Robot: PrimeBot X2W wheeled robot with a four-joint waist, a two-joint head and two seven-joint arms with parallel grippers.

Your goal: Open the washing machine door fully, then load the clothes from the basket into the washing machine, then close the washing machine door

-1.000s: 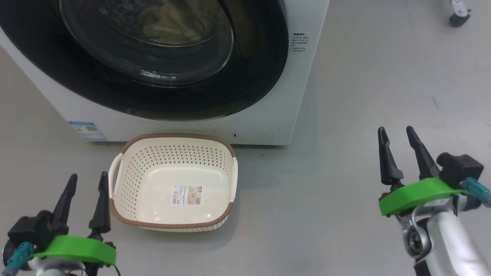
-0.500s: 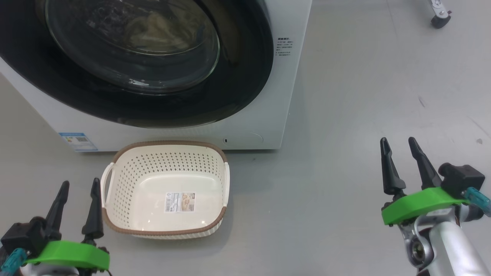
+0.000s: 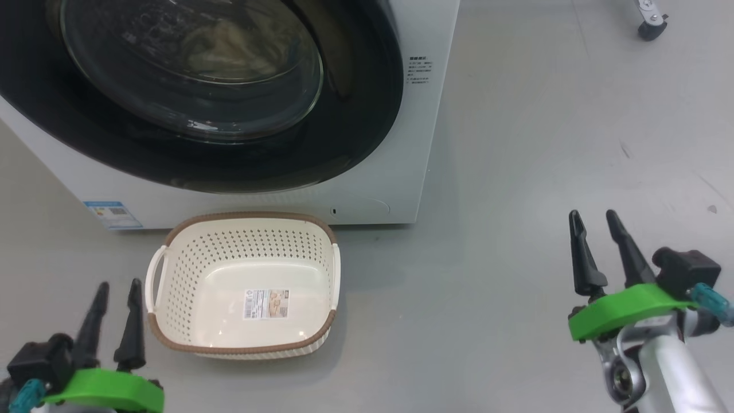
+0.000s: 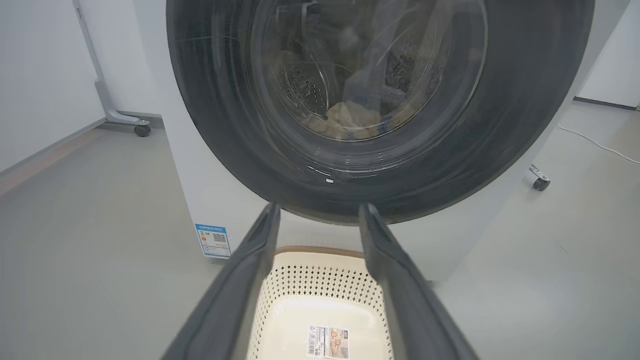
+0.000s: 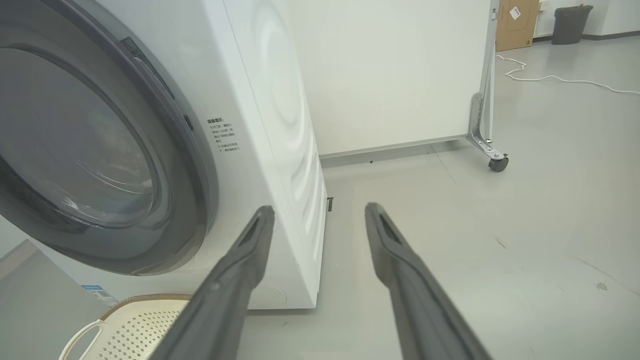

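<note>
The washing machine [image 3: 427,132] stands ahead with its door [image 3: 350,143] shut against the white front. Pale clothes [image 4: 350,116] lie inside the drum behind the glass. On the floor before it sits the basket [image 3: 243,219], holding nothing but its paper label. My left gripper [image 3: 119,284] is open just left of the basket's handle, fingers pointing at the machine; the left wrist view looks between those fingers [image 4: 250,260] over the basket [image 4: 320,252] to the door [image 4: 525,100]. My right gripper [image 3: 592,213] is open over bare floor, well right of the machine.
A blue energy label [image 3: 112,213] marks the machine's lower left corner. A white panel on a castered foot [image 5: 492,160] stands behind the machine's right side, with a white cable [image 5: 550,77] on the floor beyond. Another caster [image 3: 651,28] shows at far left.
The head camera has shifted, so machine and basket sit lower and further left in the picture. The left gripper's fingers stand slightly closer together. Door stays shut.
</note>
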